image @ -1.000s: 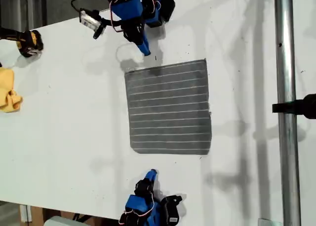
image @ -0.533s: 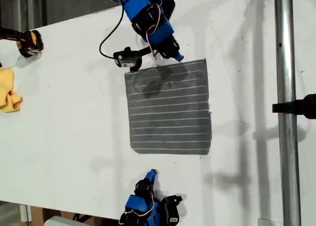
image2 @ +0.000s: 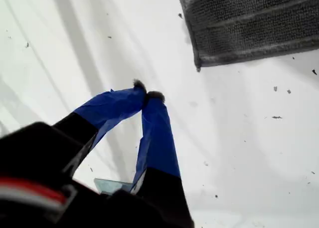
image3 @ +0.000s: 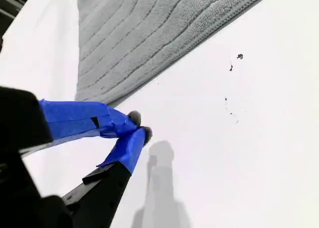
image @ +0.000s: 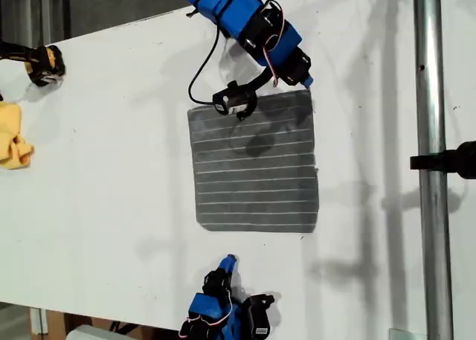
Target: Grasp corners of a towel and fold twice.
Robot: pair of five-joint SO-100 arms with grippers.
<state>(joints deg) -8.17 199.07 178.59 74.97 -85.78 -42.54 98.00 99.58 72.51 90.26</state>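
Scanning from the exterior view's left, we see a yellow cloth [image: 13, 143] at the tabletop [image: 111, 191] edge, not our target. Next, our first claw [image: 229, 260] sits at that view's bottom edge. Its taped jaws are pressed shut on nothing [image2: 148, 91], and it is apart from the towel's near corner [image2: 198, 66].

The towel [image: 256, 169] lies flat and unfolded mid-tabletop, dark grey with pale stripes, no fold made yet. It looks like light, soft, floppy terry. It will likely sag and drag when lifted, so two corners should rise together. The hemmed edge is thicker and looks the best bite, so we'd pinch right at the corners, tips scraping low to get under the hem.

Further right, our second claw [image: 305, 79] hangs just beside the towel's corner [image: 310, 91] toward that view's top right. Its jaws are also closed and empty [image3: 139, 125] and must open before grasping. A metal pole [image: 428, 169] stands at the far right.
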